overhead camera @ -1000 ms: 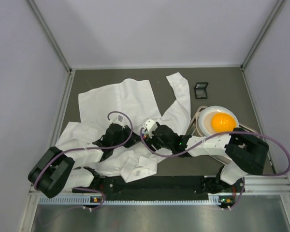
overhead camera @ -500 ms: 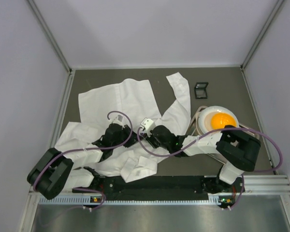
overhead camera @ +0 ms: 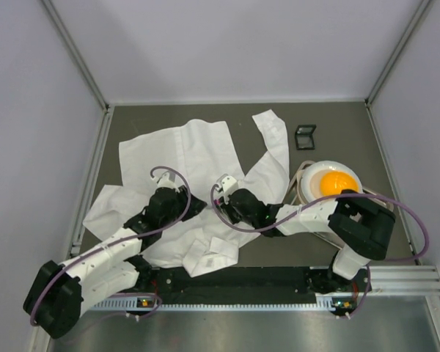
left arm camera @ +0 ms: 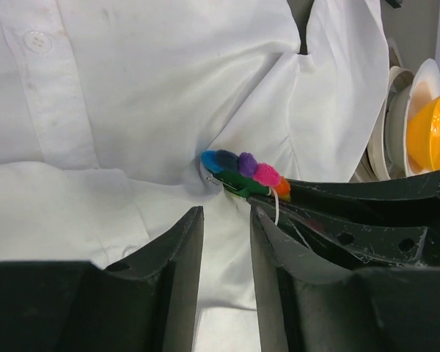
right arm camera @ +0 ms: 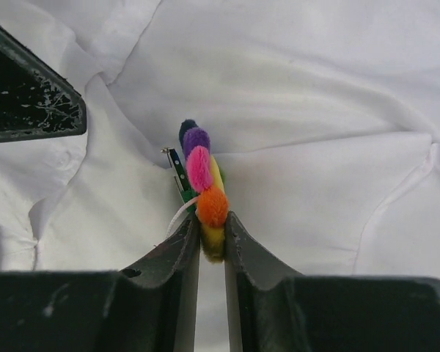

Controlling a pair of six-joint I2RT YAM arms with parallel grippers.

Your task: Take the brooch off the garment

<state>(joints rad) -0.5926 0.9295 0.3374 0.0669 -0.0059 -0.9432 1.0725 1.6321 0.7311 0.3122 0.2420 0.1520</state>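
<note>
Right gripper pinches the brooch edge-on, still pinned mid-shirt; left gripper hovers just beside, fingers spread and empty. Light and fuzzy, it is probably best gripped by the rim.

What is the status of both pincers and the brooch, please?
Right pincer shut on brooch edge. Left pincer open, beside it, over shirt. Cloth puckered at brooch, not yet free. Nothing in the way.

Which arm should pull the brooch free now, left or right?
Right. The right gripper is shut on the brooch, pinching its edge. The left gripper is open, short of the brooch, over the garment; it could pin the fabric instead.
</note>
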